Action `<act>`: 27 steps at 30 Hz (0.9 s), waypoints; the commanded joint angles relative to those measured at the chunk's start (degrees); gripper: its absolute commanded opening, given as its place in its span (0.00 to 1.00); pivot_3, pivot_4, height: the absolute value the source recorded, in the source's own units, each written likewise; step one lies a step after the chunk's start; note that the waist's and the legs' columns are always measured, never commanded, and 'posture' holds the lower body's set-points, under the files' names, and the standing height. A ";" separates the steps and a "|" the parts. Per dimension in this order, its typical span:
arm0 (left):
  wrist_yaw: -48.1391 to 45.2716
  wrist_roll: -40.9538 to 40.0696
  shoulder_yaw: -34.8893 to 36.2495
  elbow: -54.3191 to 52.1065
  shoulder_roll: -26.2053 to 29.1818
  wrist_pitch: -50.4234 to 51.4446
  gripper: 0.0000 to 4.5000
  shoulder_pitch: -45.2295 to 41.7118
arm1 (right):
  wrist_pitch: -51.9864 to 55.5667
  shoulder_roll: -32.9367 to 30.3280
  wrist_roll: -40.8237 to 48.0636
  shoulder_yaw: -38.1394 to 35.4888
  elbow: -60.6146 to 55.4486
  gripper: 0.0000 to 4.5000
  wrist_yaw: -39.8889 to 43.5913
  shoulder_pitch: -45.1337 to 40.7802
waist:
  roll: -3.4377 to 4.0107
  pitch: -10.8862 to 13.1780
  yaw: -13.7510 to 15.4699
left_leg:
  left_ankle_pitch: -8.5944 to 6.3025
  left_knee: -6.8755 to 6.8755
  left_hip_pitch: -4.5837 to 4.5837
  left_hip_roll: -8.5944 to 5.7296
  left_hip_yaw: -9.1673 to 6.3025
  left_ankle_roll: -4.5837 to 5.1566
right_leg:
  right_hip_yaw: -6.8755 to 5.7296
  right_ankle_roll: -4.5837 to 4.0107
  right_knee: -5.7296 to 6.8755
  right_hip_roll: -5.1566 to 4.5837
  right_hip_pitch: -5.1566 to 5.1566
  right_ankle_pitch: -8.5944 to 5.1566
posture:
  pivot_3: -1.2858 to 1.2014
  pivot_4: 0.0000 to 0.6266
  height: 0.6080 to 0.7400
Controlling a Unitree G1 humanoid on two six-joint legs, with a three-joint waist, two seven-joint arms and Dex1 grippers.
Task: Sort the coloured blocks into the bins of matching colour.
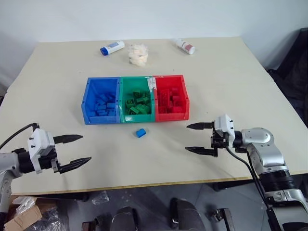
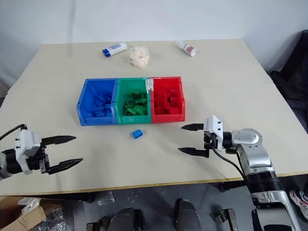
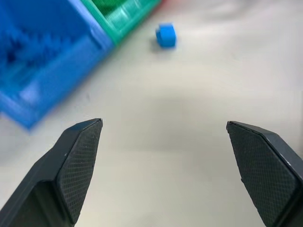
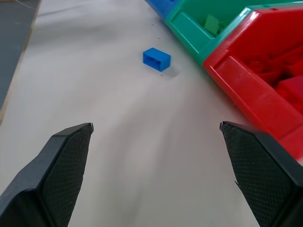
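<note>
Blurring blue bin [image 3: 42, 71] in L wrist view; contents unclear.

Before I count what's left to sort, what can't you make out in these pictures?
- Blue plastic bin: blurred in the left wrist view, its bricks uncountable.
- Red plastic bin: cut off by the right wrist view's edge.
- Two small white bottles: labels too small to read.
- Pale crumpled lump: too small to identify.

Beige table [image 1: 231, 82]: bins [image 1: 136, 99], blue block [image 1: 140, 133], two bottles [image 1: 112, 47], crumpled wad [image 1: 138, 53].
</note>
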 commanded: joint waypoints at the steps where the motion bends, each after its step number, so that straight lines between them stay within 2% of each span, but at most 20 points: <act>1: 2.11 0.40 -1.57 -3.32 -1.50 -1.37 0.99 -0.77 | -1.29 -0.13 0.09 -0.38 0.33 1.00 0.92 -1.65 | 0.00 0.00 -0.09 | 0.00 0.00 0.00 0.00 0.00 0.00 | 0.00 0.00 0.01 0.00 0.00 0.00 | 0.52 0.24 1.00; 9: 14.98 10.60 -19.51 -4.70 -13.16 -0.83 0.99 -11.38 | -0.84 -0.03 0.10 -0.44 -1.13 1.00 0.29 -1.26 | -0.01 -0.01 -0.19 | -0.01 0.01 -0.01 -0.03 0.05 -0.01 | 0.01 0.03 0.11 0.01 0.00 0.02 | 0.52 0.24 1.00; 15: 19.93 17.63 -27.10 3.75 -19.02 -4.47 0.99 -18.14 | 0.00 -0.81 0.41 -1.56 -4.02 1.00 -1.22 1.16 | 0.00 -0.02 -0.25 | -0.01 0.02 0.00 -0.02 0.05 -0.01 | 0.02 0.03 0.12 0.03 0.00 0.02 | 0.52 0.24 1.00; 20: 22.61 21.35 -31.31 7.85 -21.94 -3.65 0.99 -21.77 | 0.60 -1.22 0.60 -2.31 -6.34 1.00 -2.59 3.24 | 0.02 -0.03 0.04 | -0.01 0.06 0.02 -0.02 0.05 0.00 | 0.05 0.05 0.10 0.03 0.04 0.03 | 0.52 0.24 1.00; 21: 22.97 21.62 -31.73 8.72 -22.65 -4.30 0.93 -22.42 | 0.71 -1.26 0.68 -2.40 -6.75 1.00 -2.85 3.60 | 0.03 -0.04 0.24 | -0.01 0.08 0.05 -0.03 0.02 0.01 | 0.03 0.06 0.09 0.03 0.12 0.03 | 0.52 0.24 1.00; 23: 23.98 22.20 -32.13 10.10 -23.75 -4.65 0.86 -23.83 | 0.84 -1.36 0.80 -2.48 -7.44 1.00 -3.20 4.24 | 0.05 -0.05 0.47 | -0.01 0.12 0.12 -0.03 0.01 0.03 | 0.03 0.08 0.06 0.03 0.23 0.05 | 0.52 0.24 1.00; 27: 25.31 23.37 -33.26 11.93 -24.81 -4.26 0.60 -26.71 | 1.08 -1.54 1.20 -2.81 -8.68 1.00 -3.79 5.32 | 0.05 -0.05 1.17 | -0.01 0.19 0.18 -0.03 -0.02 0.07 | 0.02 0.09 -0.01 0.03 0.37 0.06 | 0.52 0.24 1.00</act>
